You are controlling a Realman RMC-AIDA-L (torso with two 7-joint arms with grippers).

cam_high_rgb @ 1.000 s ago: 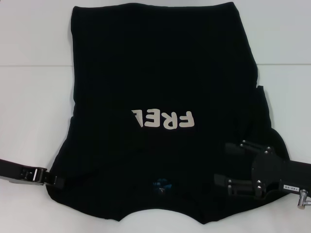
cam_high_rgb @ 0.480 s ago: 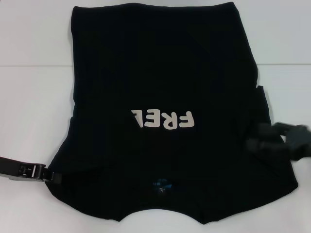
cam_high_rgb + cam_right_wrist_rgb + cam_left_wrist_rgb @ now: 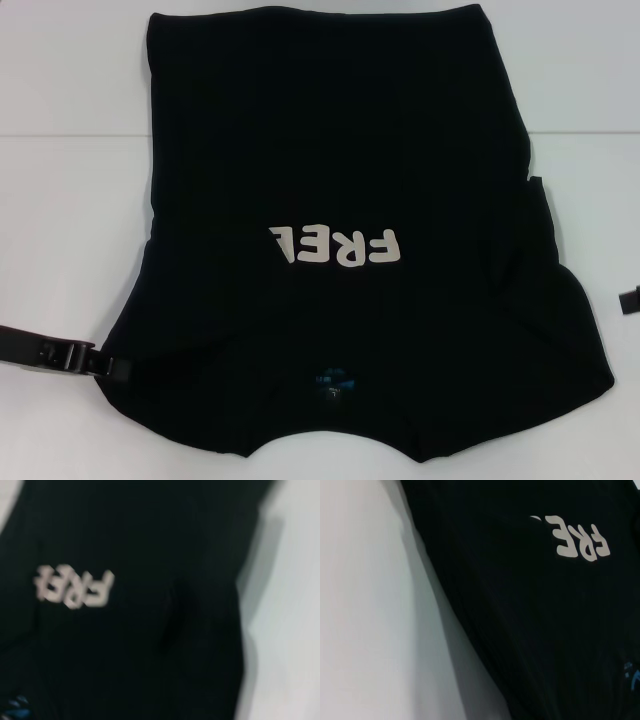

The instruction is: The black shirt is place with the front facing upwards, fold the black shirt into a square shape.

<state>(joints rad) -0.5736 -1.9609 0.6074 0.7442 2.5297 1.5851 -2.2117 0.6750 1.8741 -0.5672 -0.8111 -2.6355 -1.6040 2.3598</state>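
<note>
One black shirt (image 3: 340, 250) covers most of the white bench (image 3: 70, 200) in the head view, collar nearest the robot; the left claw (image 3: 110, 368) touches its left edge, grip state unclear, and the right claw (image 3: 630, 298) barely shows, well clear. The left wrist view shows the lettering (image 3: 577, 540) and a smooth shirt edge: fold there evenly. The right wrist view shows only shirt and bench.

Left arm enters low from left edge of head view, lying nearly flat and level. Left gripper (image 3: 112, 369) reaches inward at its tip; finger spread cannot be judged. Right gripper (image 3: 630, 299) shows only as small dark piece at right edge of head view, about mid-height; rest of right arm out of view.
</note>
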